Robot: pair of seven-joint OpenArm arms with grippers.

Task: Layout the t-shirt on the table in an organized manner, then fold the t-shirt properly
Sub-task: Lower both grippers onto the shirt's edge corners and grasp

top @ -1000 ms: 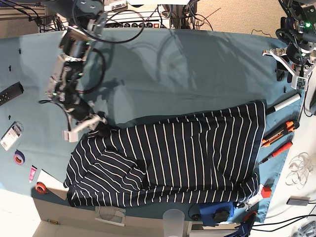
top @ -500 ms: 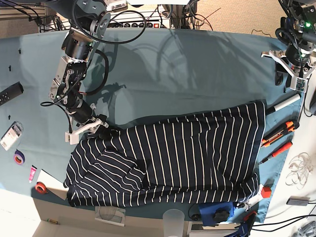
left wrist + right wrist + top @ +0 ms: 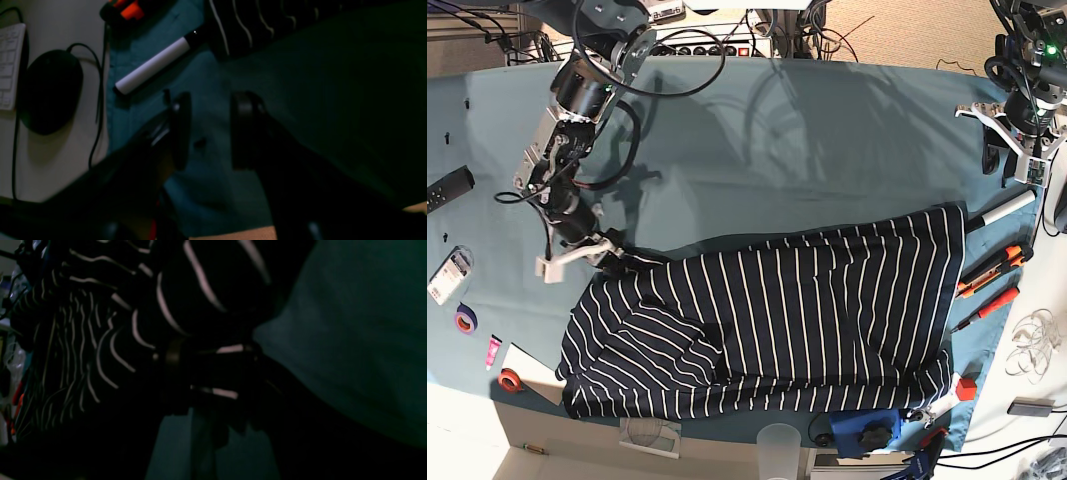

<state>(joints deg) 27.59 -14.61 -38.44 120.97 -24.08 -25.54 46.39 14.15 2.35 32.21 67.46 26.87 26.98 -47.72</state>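
The dark navy t-shirt [image 3: 777, 320] with thin white stripes lies spread over the near half of the teal table [image 3: 807, 150], rumpled at its left end. At the shirt's upper left corner, my right gripper [image 3: 592, 258] is part open around the fabric. The right wrist view shows striped cloth [image 3: 100, 323] bunched between the fingers of that gripper [image 3: 215, 373]. My left gripper [image 3: 1012, 140] hovers by the table's far right edge, above the shirt's right corner [image 3: 253, 23]. In the left wrist view the left gripper [image 3: 211, 103] is open, with only bare table [image 3: 206, 76] between its fingers.
A white and black marker [image 3: 1007, 210] and orange-handled tools [image 3: 992, 268] lie right of the shirt. A computer mouse [image 3: 50, 90] sits off the cloth. A remote [image 3: 449, 188] and tape rolls [image 3: 465, 320] lie at the left edge, a plastic cup [image 3: 777, 445] at the front.
My right gripper has shifted left, while the shirt's upper left corner has stayed in place. The left arm has stayed still.
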